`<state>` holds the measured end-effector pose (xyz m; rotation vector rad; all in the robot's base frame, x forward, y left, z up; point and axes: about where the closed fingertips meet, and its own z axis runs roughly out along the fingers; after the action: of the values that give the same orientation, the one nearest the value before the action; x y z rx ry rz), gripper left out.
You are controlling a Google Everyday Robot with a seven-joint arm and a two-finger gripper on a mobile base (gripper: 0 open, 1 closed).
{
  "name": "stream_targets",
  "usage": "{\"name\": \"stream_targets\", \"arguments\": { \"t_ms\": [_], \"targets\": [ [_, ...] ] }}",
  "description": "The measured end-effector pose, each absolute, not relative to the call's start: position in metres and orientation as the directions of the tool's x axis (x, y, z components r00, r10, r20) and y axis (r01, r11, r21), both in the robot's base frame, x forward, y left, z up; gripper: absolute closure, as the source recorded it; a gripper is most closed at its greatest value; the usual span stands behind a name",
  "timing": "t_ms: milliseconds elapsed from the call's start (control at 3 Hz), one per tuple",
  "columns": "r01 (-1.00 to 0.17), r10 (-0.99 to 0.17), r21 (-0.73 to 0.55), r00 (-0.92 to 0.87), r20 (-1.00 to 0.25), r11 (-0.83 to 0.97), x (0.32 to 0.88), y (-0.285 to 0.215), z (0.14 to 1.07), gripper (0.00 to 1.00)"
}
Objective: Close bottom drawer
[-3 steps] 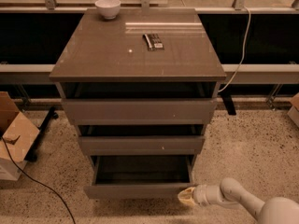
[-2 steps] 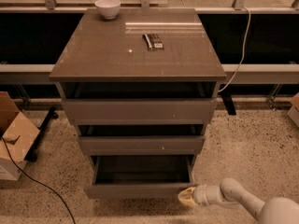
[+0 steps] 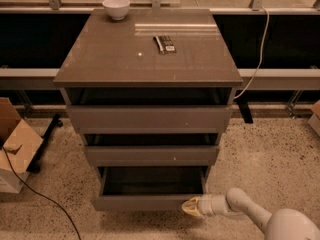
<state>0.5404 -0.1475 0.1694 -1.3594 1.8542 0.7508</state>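
Dim, warm light, from above. Glare: 1 pale streak [image 3: 175,28] on cabinet top [image 3: 100,59] nr far edge. Deep shadow under top's front edge; inside of bottom drawer [image 3: 145,202] v. dark. The gripper [image 3: 192,207] sits at drawer front's right end, tip lit yellowish. The floor [image 3: 270,154] evenly lit but for shadow below the bottom drawer.

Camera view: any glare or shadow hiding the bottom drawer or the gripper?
Camera view: a bright glare streak lies on the cabinet top, far from the work; the bottom drawer has a shadowed, dark interior but an evenly lit front; the gripper, at that front's right end, is plainly lit.
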Motion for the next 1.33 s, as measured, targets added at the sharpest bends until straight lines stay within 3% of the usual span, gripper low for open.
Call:
{"name": "stream_targets", "arguments": {
  "t_ms": [1333],
  "targets": [
    [-0.939, -0.467, -0.113, -0.055, -0.882, 0.325, 0.608, -0.132, 0.177, 1.0]
  ]
}}
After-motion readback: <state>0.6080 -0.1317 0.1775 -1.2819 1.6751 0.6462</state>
